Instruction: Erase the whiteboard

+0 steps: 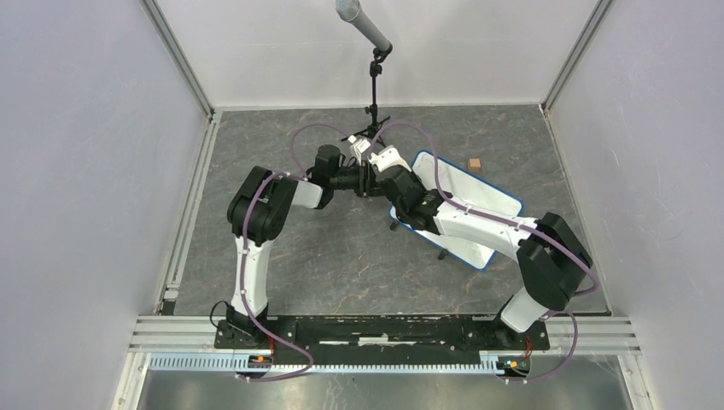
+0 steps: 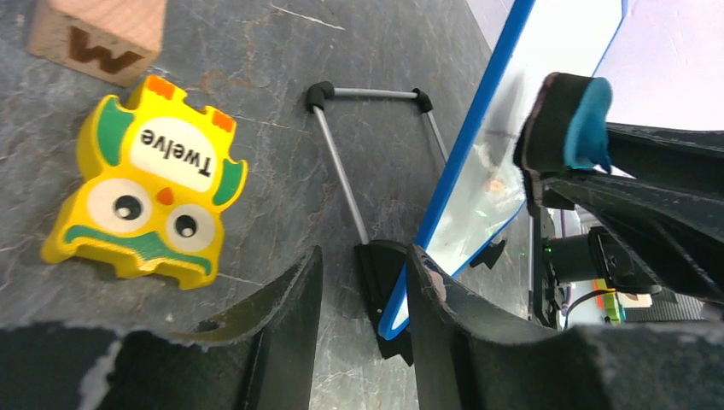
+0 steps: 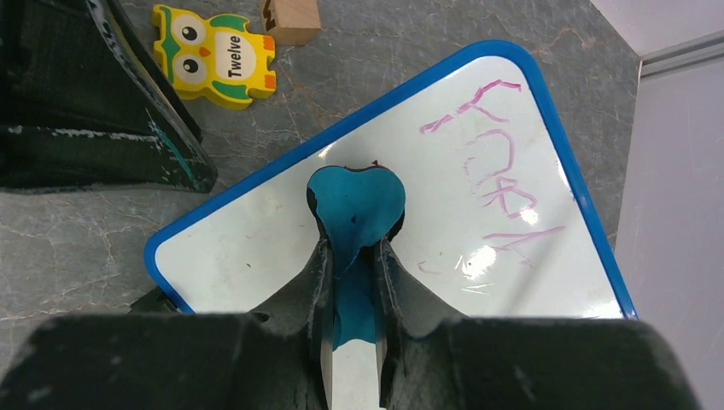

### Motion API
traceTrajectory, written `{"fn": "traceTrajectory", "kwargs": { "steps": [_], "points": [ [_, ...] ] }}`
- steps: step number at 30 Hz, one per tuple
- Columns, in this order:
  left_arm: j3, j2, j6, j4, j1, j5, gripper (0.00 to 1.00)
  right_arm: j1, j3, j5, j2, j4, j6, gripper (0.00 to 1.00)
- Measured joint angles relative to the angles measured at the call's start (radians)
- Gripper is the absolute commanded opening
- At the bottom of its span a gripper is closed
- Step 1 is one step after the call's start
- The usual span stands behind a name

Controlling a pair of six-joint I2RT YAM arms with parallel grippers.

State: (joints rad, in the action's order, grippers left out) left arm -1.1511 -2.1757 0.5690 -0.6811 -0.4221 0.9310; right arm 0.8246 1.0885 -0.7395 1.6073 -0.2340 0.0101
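Observation:
The whiteboard [image 1: 482, 195] has a blue rim and stands tilted on a black wire stand [image 2: 341, 171]. Pink scribbles [image 3: 499, 175] cover the right part of its face [image 3: 248, 248]; the left part is wiped. My right gripper [image 3: 352, 248] is shut on a blue eraser [image 3: 354, 201] that presses on the board's middle. The eraser also shows in the left wrist view [image 2: 585, 120]. My left gripper [image 2: 363, 265] is open beside the board's lower corner [image 2: 394, 320]. The rim lies close to one finger, and nothing is gripped. In the top view both grippers meet at the board's left end, the left [image 1: 369, 181] and the right [image 1: 391, 175].
A yellow owl piece marked "Twelve" [image 2: 145, 184] and a wooden letter block [image 2: 98, 34] lie on the grey floor beyond the board; both show in the right wrist view, the owl [image 3: 218, 55] and the block [image 3: 290, 19]. A microphone stand [image 1: 374, 77] rises at the back.

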Motion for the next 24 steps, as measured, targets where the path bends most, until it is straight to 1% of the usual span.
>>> {"fn": "traceTrajectory", "kwargs": {
  "steps": [2,7,10,14,24],
  "points": [
    [-0.003,0.000,0.000,0.004,-0.009,0.007,0.48,0.000,0.004,-0.001,0.012,0.001,0.007,0.17],
    [-0.029,-0.003,-0.001,0.045,-0.031,0.016,0.41,0.000,0.008,-0.003,0.015,0.014,0.017,0.17],
    [-0.040,-0.004,-0.001,0.062,-0.034,0.022,0.39,0.000,0.008,-0.003,0.017,0.036,0.022,0.17],
    [-0.046,-0.005,-0.002,0.080,-0.035,0.024,0.49,0.000,0.008,-0.003,0.029,0.066,0.031,0.17],
    [-0.007,-0.004,0.003,0.061,-0.046,0.030,0.55,0.000,-0.015,-0.004,0.026,0.089,0.041,0.17]
  ]
}}
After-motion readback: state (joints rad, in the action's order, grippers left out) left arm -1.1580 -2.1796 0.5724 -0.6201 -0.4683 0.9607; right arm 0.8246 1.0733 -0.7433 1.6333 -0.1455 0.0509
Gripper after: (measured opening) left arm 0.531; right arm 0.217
